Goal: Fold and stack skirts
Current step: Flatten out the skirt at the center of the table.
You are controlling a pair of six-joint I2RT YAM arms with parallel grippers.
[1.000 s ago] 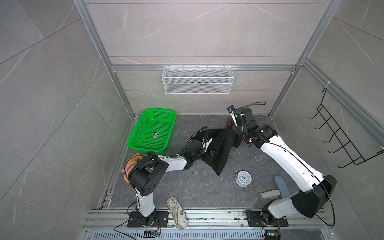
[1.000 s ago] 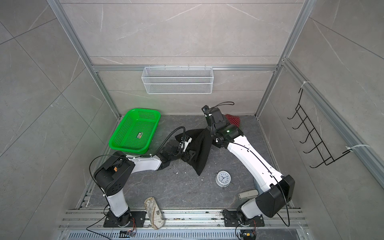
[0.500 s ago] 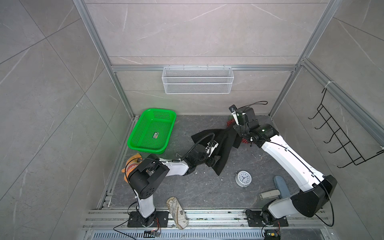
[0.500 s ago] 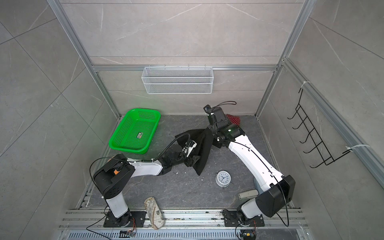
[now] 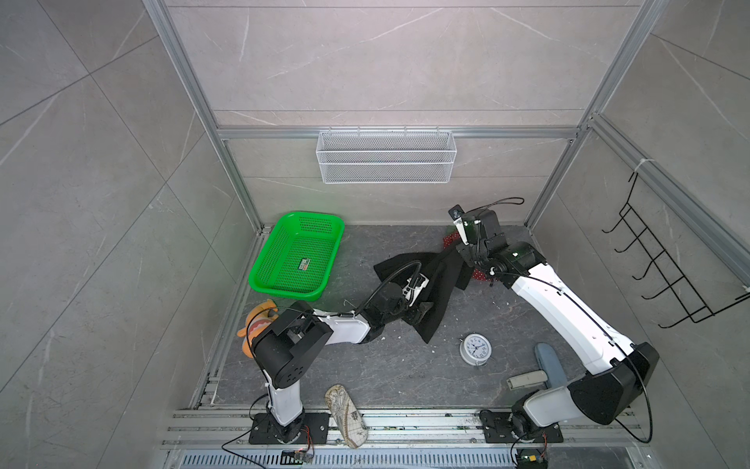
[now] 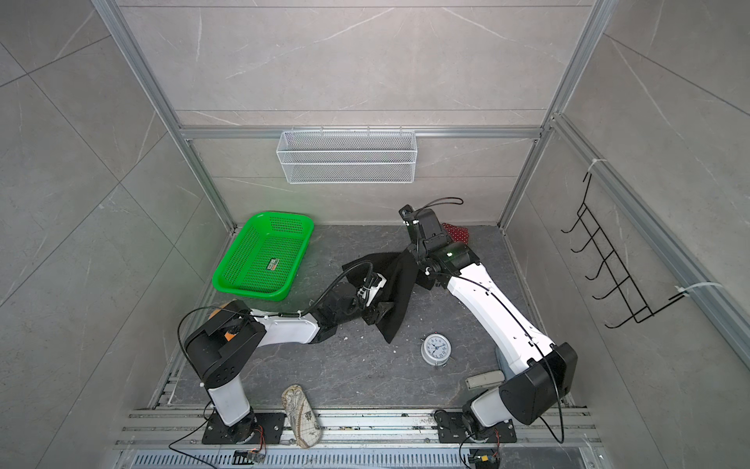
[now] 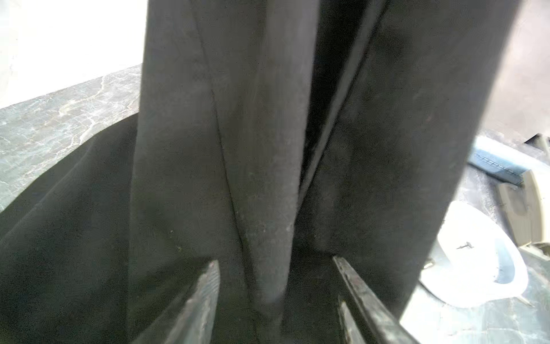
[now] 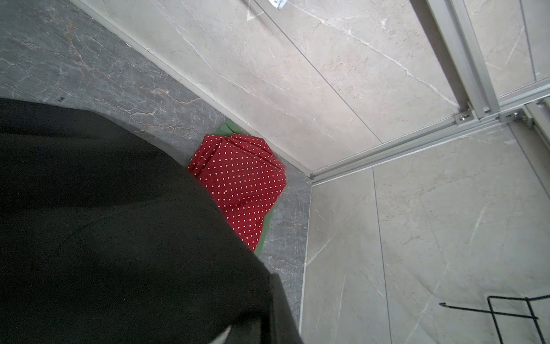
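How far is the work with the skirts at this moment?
Done: the red dotted skirt lies folded on the green skirt in the corner. In hand: the right gripper, shut, holds up the black skirt; the left gripper has open jaws around a hanging fold. Left: fold the black skirt and stack it.

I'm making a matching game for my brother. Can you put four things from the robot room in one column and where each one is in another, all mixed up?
Things
1. plain black cloth skirt
2. red cloth skirt with white polka dots
3. bright green perforated plastic basket
4. round white alarm clock

Places
A. folded against the back wall, on dark green cloth
B. face up on the grey floor
C. one end lifted, the rest draping down
D. beyond the left arm, holding only a small label

Pairs: 1-C, 2-A, 3-D, 4-B
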